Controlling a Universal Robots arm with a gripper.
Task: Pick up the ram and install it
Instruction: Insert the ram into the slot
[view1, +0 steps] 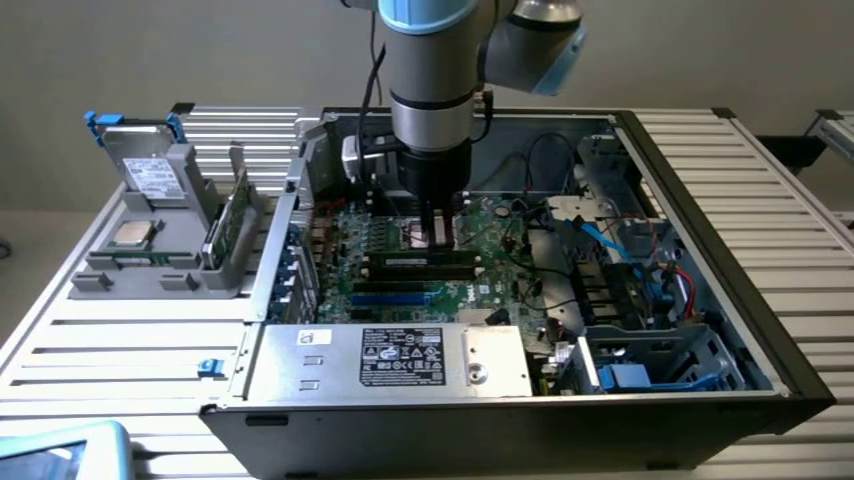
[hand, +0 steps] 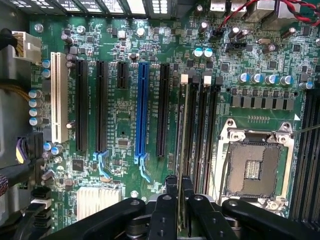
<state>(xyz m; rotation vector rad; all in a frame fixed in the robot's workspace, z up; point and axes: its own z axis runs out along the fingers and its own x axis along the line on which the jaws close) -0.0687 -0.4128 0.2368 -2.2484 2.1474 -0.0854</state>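
Observation:
My gripper (view1: 434, 238) reaches down into the open computer case, over the green motherboard (view1: 514, 250). In the wrist view the gripper (hand: 180, 194) is shut on the ram (hand: 182, 135), which I see edge-on as a thin green strip between the two black fingers (hand: 170, 200). The strip runs along the first of the black memory slots (hand: 200, 130), farthest from the processor socket (hand: 252, 170). In the exterior view the ram (view1: 394, 262) lies as a long dark stick right under the fingertips, at slot level. Whether it is fully seated I cannot tell.
A grey holder (view1: 134, 275) on the exterior view's left carries a hard drive (view1: 154, 175), a silver processor chip (view1: 131, 233) and another green stick (view1: 230, 228). Cables (view1: 607, 240) and drive cages (view1: 654, 360) crowd the case's right side. The power supply (view1: 400, 355) sits in front.

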